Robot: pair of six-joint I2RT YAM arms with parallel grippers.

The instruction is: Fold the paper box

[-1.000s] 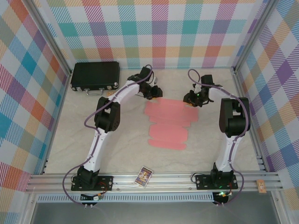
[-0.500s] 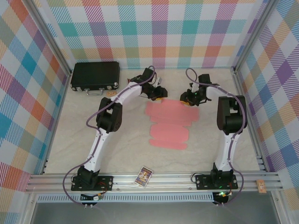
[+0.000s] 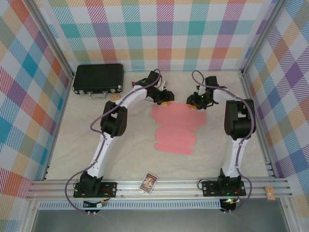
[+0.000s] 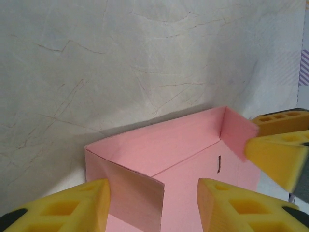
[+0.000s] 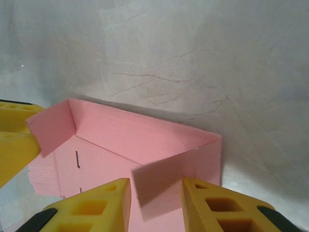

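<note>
Both left gripper (image 4: 152,205) and right gripper (image 5: 155,203) gape astride raised flaps (image 4: 137,191) at twelve o'clock of the box (image 3: 176,117); likely light, floppy card, best pinched beside creases.

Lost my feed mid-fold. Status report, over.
Left gripper: jaws open astride a raised side flap. Right gripper likewise, opposite end. Paper box: far wall and side flaps up, rest flat. Black case apart, far left.
</note>
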